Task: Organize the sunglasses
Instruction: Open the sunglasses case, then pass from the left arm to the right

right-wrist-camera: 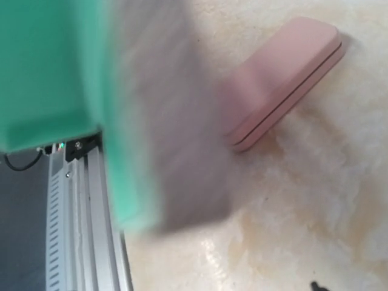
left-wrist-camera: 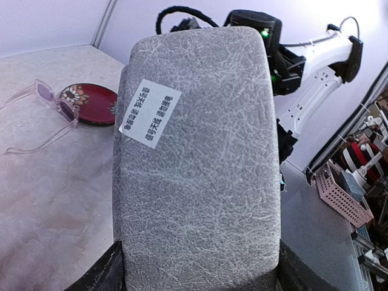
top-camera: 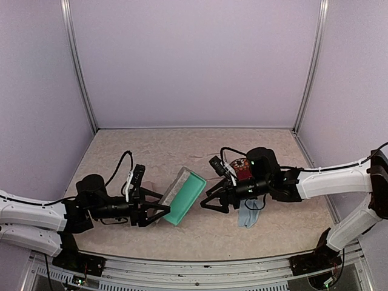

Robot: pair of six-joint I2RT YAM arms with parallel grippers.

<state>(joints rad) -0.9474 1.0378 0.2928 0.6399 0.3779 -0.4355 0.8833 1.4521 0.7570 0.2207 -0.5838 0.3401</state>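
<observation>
My left gripper (top-camera: 156, 212) is shut on the near end of a grey textured glasses case (top-camera: 176, 189), its black fingers (left-wrist-camera: 100, 276) pressed against both sides. The case stands open and tilted, showing its teal lining (top-camera: 189, 197), and it fills the left wrist view (left-wrist-camera: 197, 163). My right gripper (top-camera: 208, 200) stands open just right of the case's teal edge, which is a close blur (right-wrist-camera: 54, 66) in the right wrist view. A pale clear-pinkish pair of sunglasses (left-wrist-camera: 45, 109) lies unfolded on the table against a dark red flower-patterned round thing (left-wrist-camera: 91, 103).
A closed pink case (right-wrist-camera: 285, 79) lies flat on the table beyond the grey case, partly hidden behind the left arm (top-camera: 151, 184). A light-blue cloth (top-camera: 247, 213) lies under the right arm. The red patterned thing (top-camera: 240, 167) sits behind the right wrist.
</observation>
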